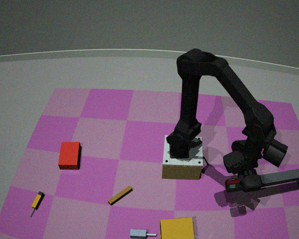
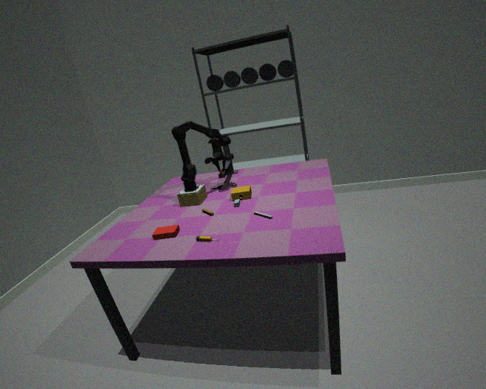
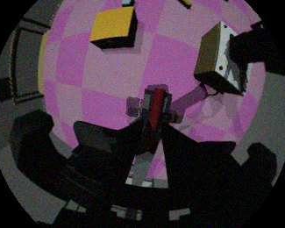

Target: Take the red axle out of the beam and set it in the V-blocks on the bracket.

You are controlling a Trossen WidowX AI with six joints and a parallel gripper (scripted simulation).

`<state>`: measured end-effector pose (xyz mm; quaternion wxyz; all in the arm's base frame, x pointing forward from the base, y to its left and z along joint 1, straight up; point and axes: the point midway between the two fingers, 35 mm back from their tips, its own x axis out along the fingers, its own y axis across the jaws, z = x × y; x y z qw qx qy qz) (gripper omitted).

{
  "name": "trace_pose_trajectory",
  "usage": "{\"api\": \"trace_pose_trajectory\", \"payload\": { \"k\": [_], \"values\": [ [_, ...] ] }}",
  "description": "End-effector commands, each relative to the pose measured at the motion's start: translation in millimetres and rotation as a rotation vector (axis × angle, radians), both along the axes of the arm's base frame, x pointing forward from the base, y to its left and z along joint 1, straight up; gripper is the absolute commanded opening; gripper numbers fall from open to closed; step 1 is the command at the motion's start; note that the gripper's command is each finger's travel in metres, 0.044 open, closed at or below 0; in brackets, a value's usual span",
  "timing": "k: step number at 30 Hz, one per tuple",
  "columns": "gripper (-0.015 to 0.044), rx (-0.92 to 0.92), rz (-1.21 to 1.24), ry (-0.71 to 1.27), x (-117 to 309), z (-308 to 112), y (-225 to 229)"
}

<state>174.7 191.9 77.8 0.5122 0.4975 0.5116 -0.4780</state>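
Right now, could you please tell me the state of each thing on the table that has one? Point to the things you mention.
Gripper (image 1: 243, 177) (image 2: 221, 168) (image 3: 153, 124): partly open, at the axle.
Red axle (image 1: 233, 181) (image 2: 221, 172) (image 3: 157, 105): lying at the grey bar's (image 1: 283, 176) end; seating unclear.
Yellow screwdriver (image 1: 37, 200) (image 2: 204, 238): lying down.
Yellow stick (image 1: 119, 195) (image 2: 207, 212) (image 3: 184, 3): lying flat.
White rod (image 2: 262, 214): lying flat.

On the bench (image 1: 144, 143) (image 2: 251, 234) (image 3: 109, 70), an open lane lay between the orange-red block (image 1: 69, 155) (image 2: 166, 232) and the white-topped arm mount (image 1: 181, 171) (image 2: 191, 197) (image 3: 209, 54). The ochre bar (image 1: 119, 195) (image 2: 207, 212) lay diagonally on the near side of that lane. The yellow box (image 1: 177, 228) (image 2: 241, 193) (image 3: 114, 27) obstructed low passage nearby, with the light-blue tool (image 1: 138, 233) (image 2: 236, 203) just beside it. The long grey beam (image 1: 283, 176) blocked low sideways travel at the arm's end.
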Motion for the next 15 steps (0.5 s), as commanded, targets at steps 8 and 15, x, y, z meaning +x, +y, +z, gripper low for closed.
{"api": "trace_pose_trajectory", "payload": {
  "k": [8, 15],
  "values": [
    [0.0394, 0.001, 0.000, 0.000, 0, 0, 0],
    [0.0440, -0.003, -0.005, 0.004, 0, 16, 0]
  ]
}}
